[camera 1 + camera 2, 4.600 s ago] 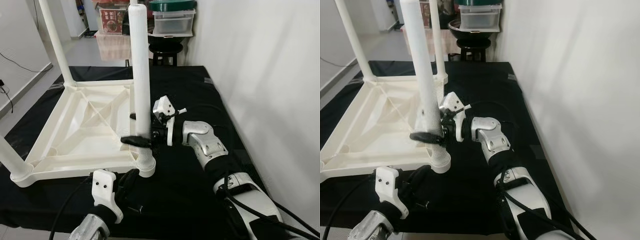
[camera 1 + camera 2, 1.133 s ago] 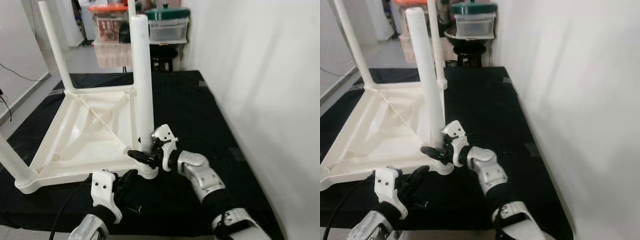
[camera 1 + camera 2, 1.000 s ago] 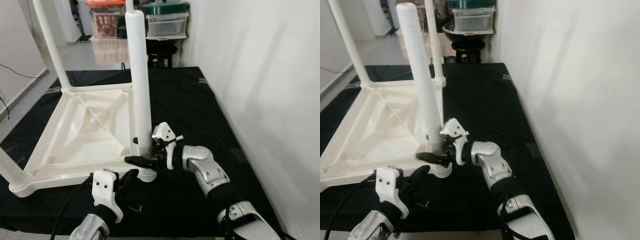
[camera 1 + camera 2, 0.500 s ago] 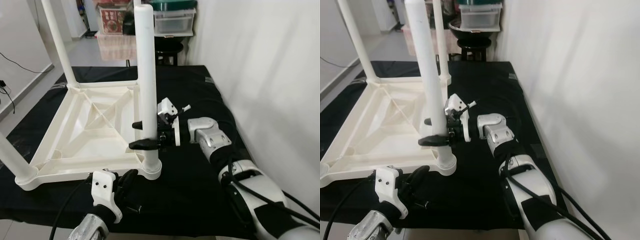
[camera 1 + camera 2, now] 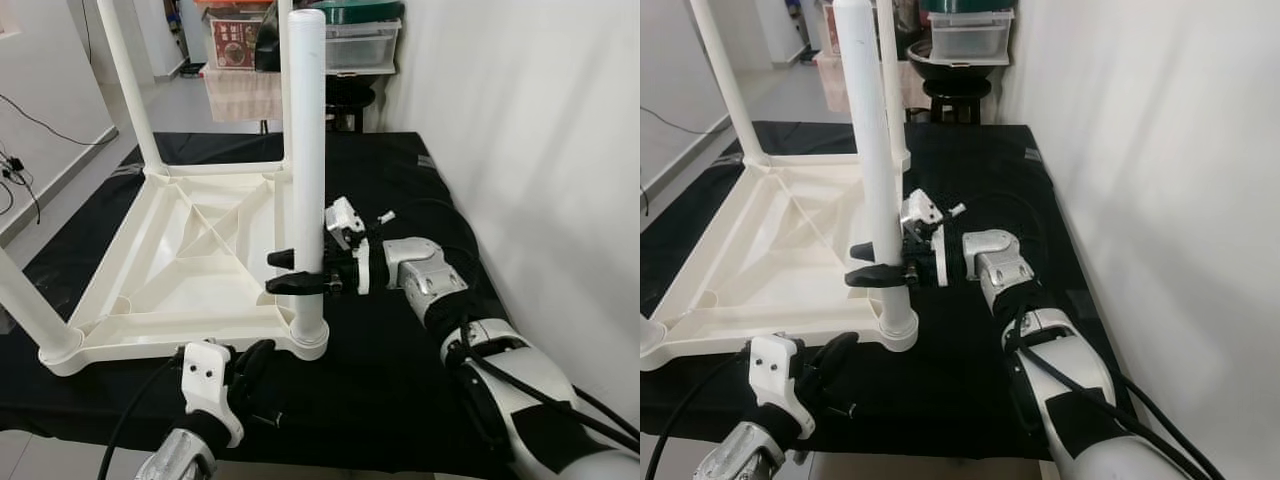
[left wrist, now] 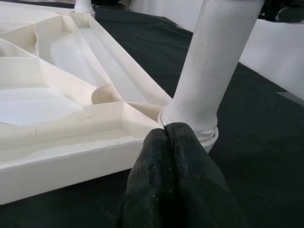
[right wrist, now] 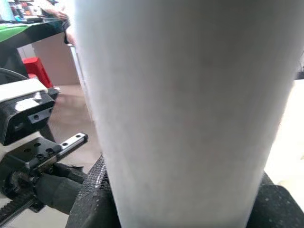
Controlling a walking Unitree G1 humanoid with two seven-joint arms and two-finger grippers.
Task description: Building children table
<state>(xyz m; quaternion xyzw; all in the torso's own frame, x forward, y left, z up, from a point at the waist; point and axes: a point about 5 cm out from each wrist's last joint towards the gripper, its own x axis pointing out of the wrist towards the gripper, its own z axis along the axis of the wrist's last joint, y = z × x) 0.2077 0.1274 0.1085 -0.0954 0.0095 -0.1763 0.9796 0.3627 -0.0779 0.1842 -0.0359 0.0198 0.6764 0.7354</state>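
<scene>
This is a room in a home, used as a makeshift work area. A black cloth (image 5: 390,370) covers a table top beside a plain white wall (image 5: 520,130) at 3 o'clock. At 12 o'clock, household storage stands stacked: a clear plastic bin (image 5: 362,42) with a green lid (image 5: 358,10) on a dark round stool (image 5: 345,95), and a patterned box (image 5: 237,40) next to it. A pale tiled floor (image 5: 185,105) runs off towards 11 o'clock, and a loose black cable (image 5: 25,150) trails along the skirting at 9 o'clock.
</scene>
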